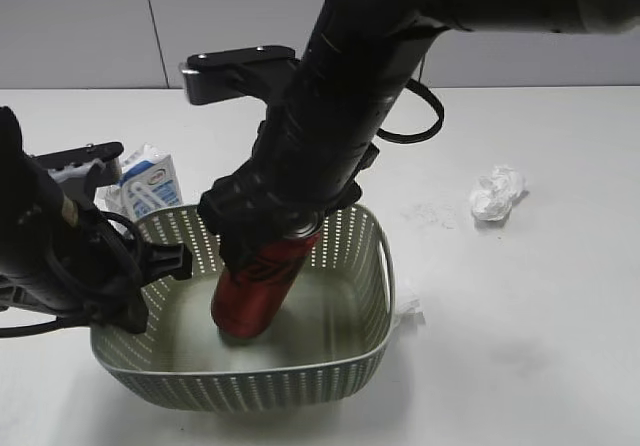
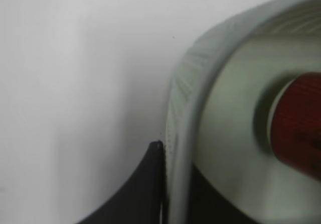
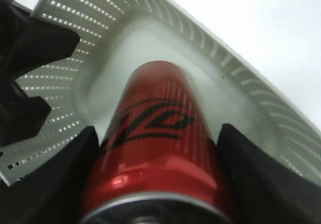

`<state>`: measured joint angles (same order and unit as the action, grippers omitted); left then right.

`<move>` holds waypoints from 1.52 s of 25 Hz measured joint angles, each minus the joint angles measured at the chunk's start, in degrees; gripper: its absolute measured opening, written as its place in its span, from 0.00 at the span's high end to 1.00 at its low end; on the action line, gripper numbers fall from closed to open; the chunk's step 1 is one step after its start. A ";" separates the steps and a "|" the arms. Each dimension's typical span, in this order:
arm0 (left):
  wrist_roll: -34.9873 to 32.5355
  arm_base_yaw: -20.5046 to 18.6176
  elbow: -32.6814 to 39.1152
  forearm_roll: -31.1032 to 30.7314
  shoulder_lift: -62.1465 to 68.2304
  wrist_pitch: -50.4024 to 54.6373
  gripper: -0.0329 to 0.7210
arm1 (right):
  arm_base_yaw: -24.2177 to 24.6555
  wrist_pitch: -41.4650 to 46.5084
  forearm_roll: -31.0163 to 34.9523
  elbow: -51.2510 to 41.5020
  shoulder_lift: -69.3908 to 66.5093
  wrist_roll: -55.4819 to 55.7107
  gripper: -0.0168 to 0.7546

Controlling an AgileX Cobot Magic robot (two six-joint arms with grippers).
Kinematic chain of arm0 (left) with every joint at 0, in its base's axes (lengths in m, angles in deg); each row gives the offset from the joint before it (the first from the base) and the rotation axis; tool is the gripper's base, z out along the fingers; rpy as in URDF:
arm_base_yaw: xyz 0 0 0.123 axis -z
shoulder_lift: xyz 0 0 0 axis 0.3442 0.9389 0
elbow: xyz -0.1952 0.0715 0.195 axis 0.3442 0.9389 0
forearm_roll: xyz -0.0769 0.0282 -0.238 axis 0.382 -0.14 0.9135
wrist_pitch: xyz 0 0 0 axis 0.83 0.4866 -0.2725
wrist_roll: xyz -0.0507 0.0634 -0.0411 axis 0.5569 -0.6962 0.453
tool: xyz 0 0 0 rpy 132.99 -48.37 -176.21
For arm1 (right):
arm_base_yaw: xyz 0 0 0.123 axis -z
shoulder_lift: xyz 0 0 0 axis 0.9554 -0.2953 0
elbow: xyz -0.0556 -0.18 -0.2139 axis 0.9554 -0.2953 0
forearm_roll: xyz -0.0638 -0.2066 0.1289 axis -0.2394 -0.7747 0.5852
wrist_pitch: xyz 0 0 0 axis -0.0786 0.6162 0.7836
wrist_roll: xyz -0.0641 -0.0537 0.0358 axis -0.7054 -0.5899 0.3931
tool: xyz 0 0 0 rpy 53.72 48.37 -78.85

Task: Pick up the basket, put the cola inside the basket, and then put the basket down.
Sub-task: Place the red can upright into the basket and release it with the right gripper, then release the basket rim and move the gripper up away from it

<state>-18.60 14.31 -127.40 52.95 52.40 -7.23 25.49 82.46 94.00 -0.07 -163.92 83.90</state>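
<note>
The pale green slotted basket (image 1: pixel 340 361) is near the table's front, held at its left wall. My left gripper (image 1: pixel 165 266) is shut on that wall; in the left wrist view its black fingers (image 2: pixel 173 184) pinch the basket rim (image 2: pixel 183 98). My right gripper (image 1: pixel 275 236) is shut on the red cola can (image 1: pixel 255 291), which stands tilted with its bottom on or just above the basket floor. In the right wrist view the cola (image 3: pixel 155 128) sits between the two black fingers (image 3: pixel 155 184), with the basket (image 3: pixel 241 78) behind it. The cola also shows in the left wrist view (image 2: pixel 298 128).
A blue-and-white milk carton (image 1: pixel 152 181) stands behind the basket's left end. A crumpled white tissue (image 1: pixel 497 193) lies at the right on the white table (image 1: pixel 540 316). A small white scrap (image 1: pixel 408 304) sits by the basket's right side.
</note>
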 joint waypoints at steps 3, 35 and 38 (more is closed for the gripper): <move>0.00 0.00 0.00 0.19 0.00 0.00 0.95 | -0.04 0.12 0.00 0.00 0.00 -1.98 0.29; 0.02 0.02 0.27 2.02 0.38 0.81 0.95 | 10.82 17.94 -22.10 15.76 5.42 0.64 0.18; 0.02 0.02 0.27 2.02 0.38 0.86 0.95 | 16.69 17.94 -22.10 15.57 6.76 0.45 0.20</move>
<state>-18.58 14.33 -127.13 54.97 52.78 -6.37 42.18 100.41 71.91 15.50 -157.16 84.35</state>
